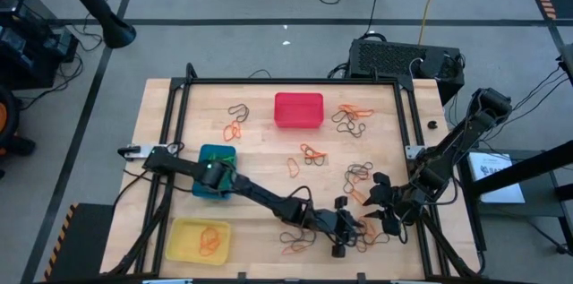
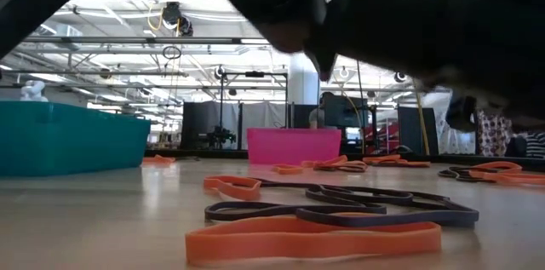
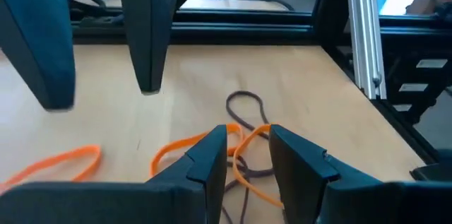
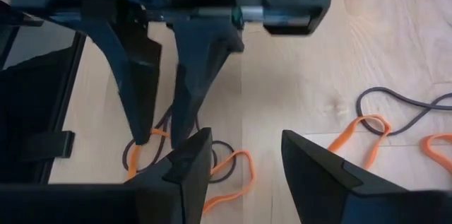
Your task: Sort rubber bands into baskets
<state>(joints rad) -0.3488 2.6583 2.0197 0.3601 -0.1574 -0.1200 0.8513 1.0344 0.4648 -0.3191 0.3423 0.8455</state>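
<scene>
Looking down in the high view, both grippers are seen at the lower right of the table (image 1: 269,154): the left gripper (image 1: 351,230) reaches in from the left, the right gripper (image 1: 380,205) from the right, tips facing and near each other. A tangle of rubber bands (image 1: 354,223) lies between and under them. More bands are strewn across the middle and upper right. The red basket (image 1: 298,109) stands at upper centre, the blue basket (image 1: 217,173) at left under the left arm, the yellow basket (image 1: 199,239) at lower left, already holding orange bands.

At table height, the low view is filled by orange and dark bands in front; the arms blur overhead.

From the left wrist, its jaws are seen parted, nothing held; an orange band (image 3: 176,155) and a dark loop (image 3: 244,107) lie just ahead, the loop's long axis running away from the tips.

From the right wrist, its jaws stand apart and empty. The left gripper seems nearer the tangle; the opposing fingers crowd any descent.
</scene>
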